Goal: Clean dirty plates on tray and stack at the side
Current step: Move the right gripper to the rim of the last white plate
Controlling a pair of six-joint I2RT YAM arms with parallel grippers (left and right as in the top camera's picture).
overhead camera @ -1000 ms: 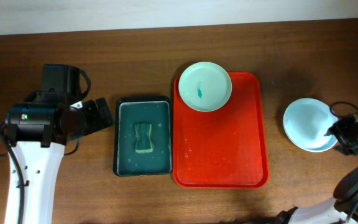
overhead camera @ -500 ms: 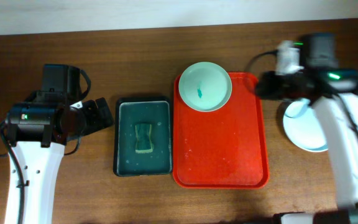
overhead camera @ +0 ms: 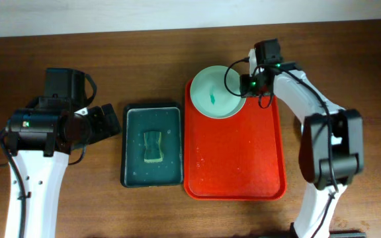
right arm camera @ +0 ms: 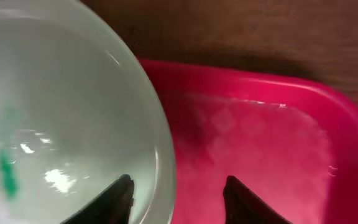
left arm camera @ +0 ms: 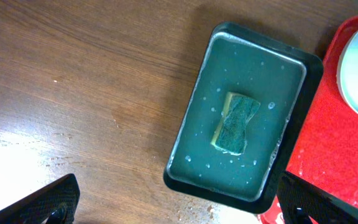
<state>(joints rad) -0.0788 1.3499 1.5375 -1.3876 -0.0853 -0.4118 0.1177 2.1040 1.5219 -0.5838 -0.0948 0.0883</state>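
Observation:
One pale mint plate (overhead camera: 217, 91) with a teal smear sits at the far end of the red tray (overhead camera: 233, 158). My right gripper (overhead camera: 247, 86) is open at the plate's right rim. In the right wrist view one finger is over the plate (right arm camera: 61, 112) and the other over the tray (right arm camera: 266, 155), with the gripper (right arm camera: 176, 199) straddling the rim. My left gripper (overhead camera: 108, 121) is open and empty over the table left of the green tray. The other plates show only at an edge; my right arm covers the table to the right.
A dark green tray (overhead camera: 152, 145) with a sponge (overhead camera: 153, 145) lies left of the red tray. It also shows in the left wrist view (left arm camera: 197, 149), with the sponge (left arm camera: 235, 122) in its wet middle. My right arm (overhead camera: 329, 149) spans the table's right side.
My right arm swung from the stacked plates at the right side across to the plate on the red tray. The left arm has not moved.

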